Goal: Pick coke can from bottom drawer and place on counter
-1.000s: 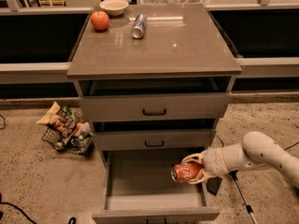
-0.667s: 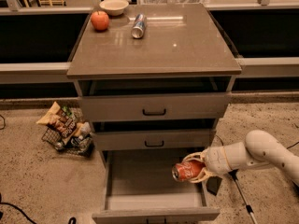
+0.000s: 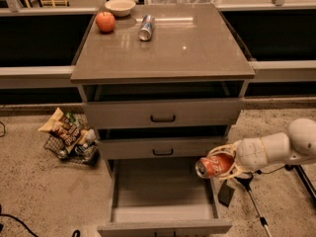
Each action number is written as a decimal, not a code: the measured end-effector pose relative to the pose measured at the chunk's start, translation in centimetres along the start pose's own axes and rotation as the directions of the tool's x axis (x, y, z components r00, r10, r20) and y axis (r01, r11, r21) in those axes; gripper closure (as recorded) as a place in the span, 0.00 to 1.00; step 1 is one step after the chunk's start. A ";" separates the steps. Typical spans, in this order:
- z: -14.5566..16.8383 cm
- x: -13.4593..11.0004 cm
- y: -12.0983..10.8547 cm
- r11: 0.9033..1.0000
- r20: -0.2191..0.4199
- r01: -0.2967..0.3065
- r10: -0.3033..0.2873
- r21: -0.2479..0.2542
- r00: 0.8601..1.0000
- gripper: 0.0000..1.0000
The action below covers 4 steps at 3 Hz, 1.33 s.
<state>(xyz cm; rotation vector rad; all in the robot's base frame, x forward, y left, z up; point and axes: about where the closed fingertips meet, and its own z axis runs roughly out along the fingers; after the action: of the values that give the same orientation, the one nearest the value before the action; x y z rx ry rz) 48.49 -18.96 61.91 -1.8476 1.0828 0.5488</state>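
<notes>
My gripper [image 3: 219,165] is shut on the coke can [image 3: 213,165], a red can with white script, held on its side with a silver end facing left. It hangs over the right edge of the open bottom drawer [image 3: 163,209], whose plain grey inside shows nothing in it. The arm reaches in from the right. The counter [image 3: 187,48], a glossy grey-brown top, lies well above and behind the can.
On the counter stand a red apple [image 3: 105,21], a white bowl [image 3: 120,6] and a silver-and-blue can [image 3: 145,27] lying on its side. Two shallower drawers with black handles [image 3: 163,118] sit slightly open above. A wire basket of snack bags [image 3: 69,137] lies on the floor at left.
The gripper with the coke can has risen slightly and shifted right, from inside the drawer's right side to its right edge.
</notes>
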 end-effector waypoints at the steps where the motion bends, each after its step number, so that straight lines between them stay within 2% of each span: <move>1: -4.2 -3.0 -2.3 0.999 -0.010 0.046 -0.046 0.008 0.999 1.00; 2: -5.9 -3.5 -3.1 0.999 -0.109 0.035 -0.031 0.030 0.994 1.00; 3: -6.0 -3.5 -3.5 0.999 -0.121 0.037 -0.032 0.038 0.992 1.00; 4: -6.3 -4.4 -5.4 0.996 -0.122 0.083 -0.079 0.029 0.989 1.00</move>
<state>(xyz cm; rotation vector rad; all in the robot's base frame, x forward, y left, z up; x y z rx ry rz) 50.41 -21.24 70.83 -1.9065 1.0840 0.3729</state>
